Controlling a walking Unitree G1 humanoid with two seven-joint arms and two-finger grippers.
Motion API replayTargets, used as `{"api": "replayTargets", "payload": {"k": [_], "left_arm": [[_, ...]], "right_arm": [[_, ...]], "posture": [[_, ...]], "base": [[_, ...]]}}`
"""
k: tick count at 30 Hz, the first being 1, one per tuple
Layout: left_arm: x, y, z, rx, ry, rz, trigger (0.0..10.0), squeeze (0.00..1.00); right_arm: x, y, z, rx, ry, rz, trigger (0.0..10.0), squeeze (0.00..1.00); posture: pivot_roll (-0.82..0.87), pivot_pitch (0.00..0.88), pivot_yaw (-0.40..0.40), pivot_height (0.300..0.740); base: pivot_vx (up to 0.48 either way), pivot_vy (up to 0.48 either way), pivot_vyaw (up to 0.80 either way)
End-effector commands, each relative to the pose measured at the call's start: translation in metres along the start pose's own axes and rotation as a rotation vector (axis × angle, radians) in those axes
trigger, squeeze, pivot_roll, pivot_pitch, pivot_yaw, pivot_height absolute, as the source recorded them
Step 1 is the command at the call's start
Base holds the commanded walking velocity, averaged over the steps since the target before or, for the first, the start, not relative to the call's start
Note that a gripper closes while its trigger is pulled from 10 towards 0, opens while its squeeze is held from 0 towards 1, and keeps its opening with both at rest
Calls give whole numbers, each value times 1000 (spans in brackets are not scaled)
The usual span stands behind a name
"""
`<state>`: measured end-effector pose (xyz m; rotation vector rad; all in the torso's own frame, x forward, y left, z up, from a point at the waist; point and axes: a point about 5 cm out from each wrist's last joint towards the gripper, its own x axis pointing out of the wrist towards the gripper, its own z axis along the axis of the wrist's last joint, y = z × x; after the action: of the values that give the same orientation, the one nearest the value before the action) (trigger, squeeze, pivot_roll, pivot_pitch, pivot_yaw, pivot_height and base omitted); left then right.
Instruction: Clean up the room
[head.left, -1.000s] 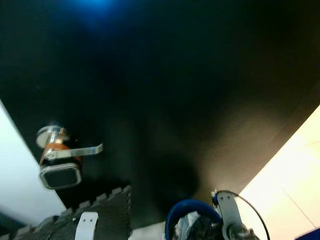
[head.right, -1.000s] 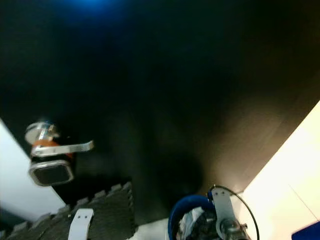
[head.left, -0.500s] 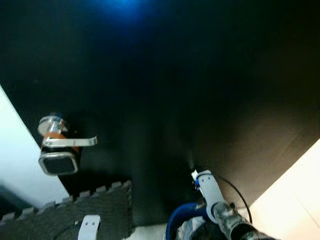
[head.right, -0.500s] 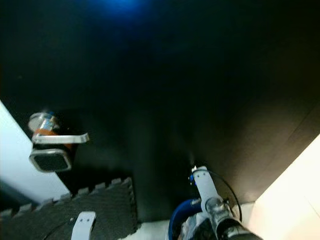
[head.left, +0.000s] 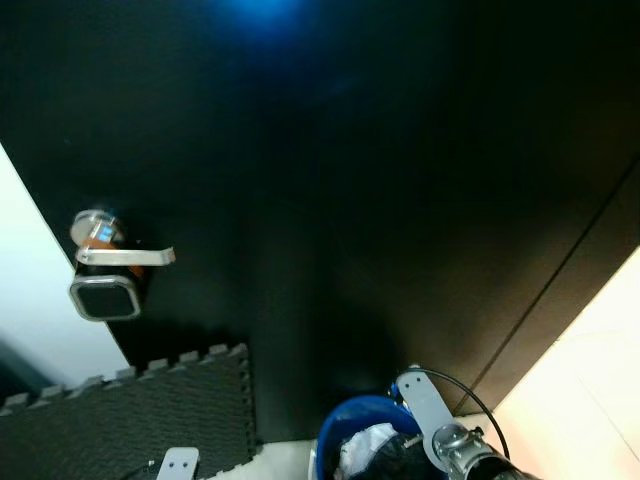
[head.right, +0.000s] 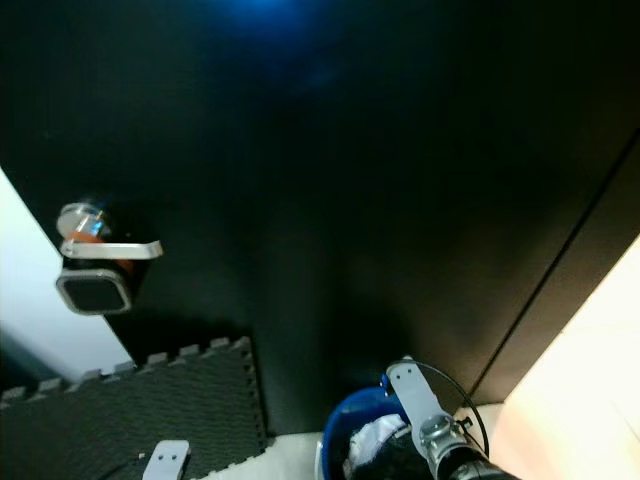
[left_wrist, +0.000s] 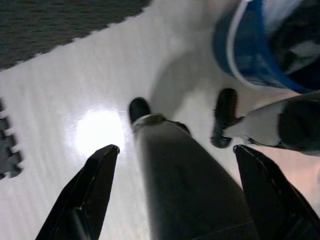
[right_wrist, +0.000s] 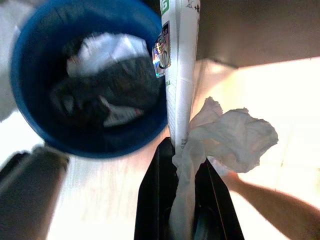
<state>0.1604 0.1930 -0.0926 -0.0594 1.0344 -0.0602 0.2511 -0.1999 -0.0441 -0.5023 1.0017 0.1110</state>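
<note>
Trash drop is at hand: right gripper (right_wrist: 187, 165) pinches carton (right_wrist: 181, 70) and tissue (right_wrist: 230, 135) beside the bucket (right_wrist: 30, 115) rim at frame's centre; next, shift over it and release. Left gripper (left_wrist: 172, 155) hangs spread apart.

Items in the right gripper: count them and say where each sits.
2: a crumpled white tissue and a white carton, both pinched in the right gripper, the carton reaching over the blue bin's rim. More may be hidden.
</note>
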Motion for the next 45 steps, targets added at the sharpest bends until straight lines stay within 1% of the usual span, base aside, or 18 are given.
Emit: {"api": "replayTargets", "payload": {"k": [1,3,8,11,12,13,14,15,21,26,32,36,37,40,41,43,44,45], "left_arm": [[-1,2,-3,0,14,4,10000,0],[-1,2,-3,2,16,3,10000,0],[-1,3,-4,1,19,3,10000,0],[-1,3,-4,1,21,2,10000,0],[-1,3,-5,-1,24,1,10000,0],[-1,3,-5,-1,24,1,10000,0],[-2,3,-7,-2,26,-1,10000,0],[-2,3,-8,-4,27,-3,10000,0],[-2,2,-10,-8,28,-8,10000,0],[-2,2,-10,-10,29,-10,10000,0],[-1,1,-8,-5,27,-12,10000,0],[-1,0,-7,-3,27,-12,10000,0],[-1,1,-8,1,30,-12,10000,0],[-2,1,-9,4,33,-10,10000,0],[-2,1,-9,3,34,-10,10000,0],[-2,1,-9,3,34,-9,10000,0],[-2,1,-10,-1,33,-6,10000,0],[-2,1,-10,-5,32,-4,10000,0]], "right_arm": [[0,8,-4,-20,22,30,10000,0],[0,16,-3,-32,23,74,10000,0],[0,22,0,-41,9,90,10000,0],[0,21,1,-36,4,79,10000,0],[0,18,1,-14,-3,47,10000,51],[0,18,1,-14,-3,47,10000,51],[0,12,2,2,-12,5,10000,949],[0,6,3,13,-21,-33,10000,1000],[0,-4,2,37,-28,-88,10000,1000],[0,-3,-2,51,-10,-73,10000,1000],[0,9,-2,76,-30,8,10000,1000],[0,10,1,86,-42,11,10000,1000],[0,19,8,22,-76,83,10000,1000],[-1,22,12,-5,-90,91,10000,976],[-1,20,13,21,-91,75,10000,396],[-1,18,14,40,-92,66,10000,396],[0,14,13,65,-89,37,10000,0],[0,11,12,81,-86,16,10000,0]], "posture": [[85,68,-44,740],[85,69,-44,740],[92,73,-46,740],[97,76,-46,740],[103,78,-48,740],[103,78,-48,740],[103,78,-48,740],[109,81,-49,740],[111,83,-51,740],[107,79,-53,740],[104,73,-55,740],[105,72,-56,740],[104,71,-56,740],[103,67,-56,740],[103,67,-56,740],[103,67,-56,740],[103,67,-56,740],[103,67,-56,740]], "base": [[0,0,0],[0,0,0],[0,0,0],[0,0,0],[0,0,0],[0,0,0],[0,0,0],[0,0,0],[0,0,0],[0,0,0],[0,0,0],[0,0,0],[0,0,0],[0,0,0],[0,0,0],[0,0,0],[0,0,0],[0,0,0]]}}
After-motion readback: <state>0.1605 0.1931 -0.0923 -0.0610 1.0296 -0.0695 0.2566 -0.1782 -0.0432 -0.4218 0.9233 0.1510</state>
